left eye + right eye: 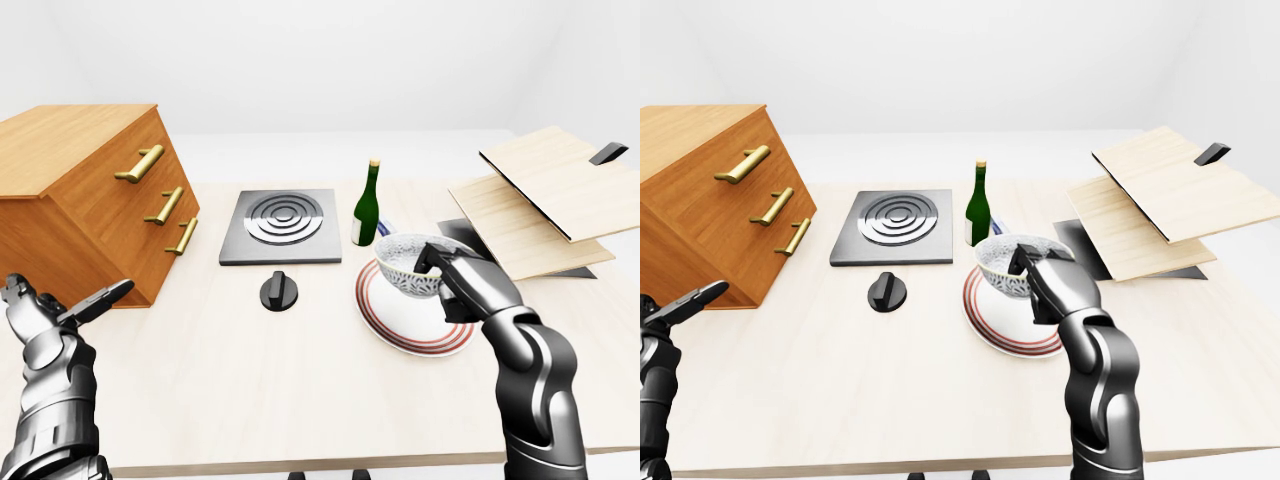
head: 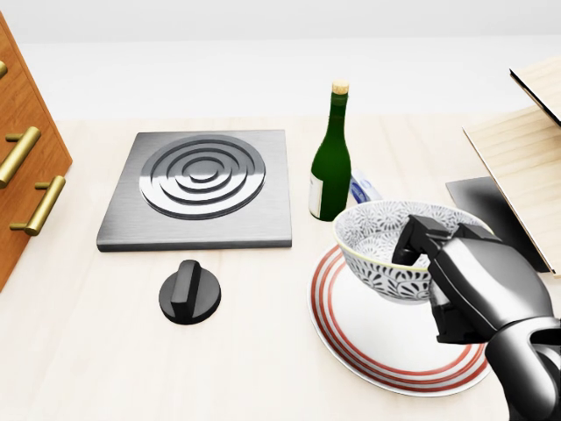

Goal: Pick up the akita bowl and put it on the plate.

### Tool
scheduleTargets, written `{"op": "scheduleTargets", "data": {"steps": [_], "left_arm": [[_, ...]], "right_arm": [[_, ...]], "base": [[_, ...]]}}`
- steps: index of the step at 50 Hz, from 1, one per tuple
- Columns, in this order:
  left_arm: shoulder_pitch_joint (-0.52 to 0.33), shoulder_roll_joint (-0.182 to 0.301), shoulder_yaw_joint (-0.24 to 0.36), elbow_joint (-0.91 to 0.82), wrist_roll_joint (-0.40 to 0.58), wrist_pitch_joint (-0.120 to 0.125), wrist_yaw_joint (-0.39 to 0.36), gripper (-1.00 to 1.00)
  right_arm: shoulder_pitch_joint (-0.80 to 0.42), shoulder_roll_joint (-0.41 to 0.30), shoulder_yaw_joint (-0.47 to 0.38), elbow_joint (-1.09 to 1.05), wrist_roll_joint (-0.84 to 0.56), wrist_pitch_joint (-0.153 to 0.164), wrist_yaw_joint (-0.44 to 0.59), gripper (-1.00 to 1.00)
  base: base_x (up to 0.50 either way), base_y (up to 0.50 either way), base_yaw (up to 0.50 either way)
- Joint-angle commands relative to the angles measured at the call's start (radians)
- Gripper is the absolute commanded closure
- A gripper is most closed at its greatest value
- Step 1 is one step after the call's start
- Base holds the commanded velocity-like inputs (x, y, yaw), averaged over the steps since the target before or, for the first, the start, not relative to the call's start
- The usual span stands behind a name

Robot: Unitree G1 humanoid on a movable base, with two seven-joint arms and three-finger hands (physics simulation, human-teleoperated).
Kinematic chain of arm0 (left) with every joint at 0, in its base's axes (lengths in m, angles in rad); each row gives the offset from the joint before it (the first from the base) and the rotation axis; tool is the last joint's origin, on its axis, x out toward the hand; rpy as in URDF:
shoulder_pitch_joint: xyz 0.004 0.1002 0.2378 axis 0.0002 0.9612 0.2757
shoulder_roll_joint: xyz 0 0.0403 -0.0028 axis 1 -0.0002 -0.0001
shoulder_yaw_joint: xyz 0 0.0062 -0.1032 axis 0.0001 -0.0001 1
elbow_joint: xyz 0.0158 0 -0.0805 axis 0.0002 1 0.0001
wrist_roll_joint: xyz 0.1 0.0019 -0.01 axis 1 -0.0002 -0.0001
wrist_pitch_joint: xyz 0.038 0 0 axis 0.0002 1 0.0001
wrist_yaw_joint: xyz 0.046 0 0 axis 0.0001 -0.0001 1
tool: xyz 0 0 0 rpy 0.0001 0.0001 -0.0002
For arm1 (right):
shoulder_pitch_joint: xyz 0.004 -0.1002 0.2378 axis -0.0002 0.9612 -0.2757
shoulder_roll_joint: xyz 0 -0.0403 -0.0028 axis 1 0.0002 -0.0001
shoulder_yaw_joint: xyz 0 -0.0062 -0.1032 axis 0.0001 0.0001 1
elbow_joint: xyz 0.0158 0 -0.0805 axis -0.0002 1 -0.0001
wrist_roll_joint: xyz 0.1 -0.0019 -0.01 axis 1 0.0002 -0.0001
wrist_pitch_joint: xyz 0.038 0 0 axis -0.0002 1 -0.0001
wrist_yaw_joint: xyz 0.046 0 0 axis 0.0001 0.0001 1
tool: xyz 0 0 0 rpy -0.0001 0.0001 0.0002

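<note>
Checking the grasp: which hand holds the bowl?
The right hand, closed on the rim of the akita bowl; the left hand is open and empty, at the left-eye view's far left.

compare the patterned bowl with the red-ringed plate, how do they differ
The dark-patterned white bowl is deep and steep-walled; the white plate with red rings is shallow and wider. The bowl carries a dense pattern inside and out; the plate is plain but for its rim rings. The dark right hand grips the bowl's rim, while the plate lies free on the table. Both are round.
</note>
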Motion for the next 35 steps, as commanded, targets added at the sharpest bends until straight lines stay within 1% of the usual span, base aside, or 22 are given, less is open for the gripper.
{"op": "scheduleTargets", "data": {"steps": [1, 14, 18, 24, 35], "left_arm": [[-0.001, 0.001, 0.001, -0.001, 0.000, 0.000, 0.000, -1.00], [-0.014, 0.005, -0.002, 0.000, 0.002, 0.000, 0.005, -1.00], [-0.012, 0.005, -0.002, -0.003, 0.002, 0.000, 0.006, -1.00], [-0.016, 0.008, -0.002, -0.001, 0.002, 0.000, 0.006, -1.00], [-0.011, 0.007, 0.000, -0.009, -0.001, 0.000, 0.007, -1.00]], "right_arm": [[-0.026, -0.018, -0.009, 0.042, 0.016, 0.000, 0.000, 1.00], [-0.025, -0.026, -0.019, 0.035, 0.029, 0.000, 0.000, 1.00], [-0.035, -0.028, -0.037, 0.042, 0.056, 0.000, 0.000, 1.00], [-0.056, -0.051, -0.041, 0.041, 0.043, 0.000, 0.000, 1.00], [-0.048, -0.053, -0.043, 0.059, 0.044, 0.000, 0.000, 1.00]], "base": [[0.00, 0.00, 0.00], [0.00, 0.00, 0.00], [0.00, 0.00, 0.00], [0.00, 0.00, 0.00], [0.00, 0.00, 0.00]]}}
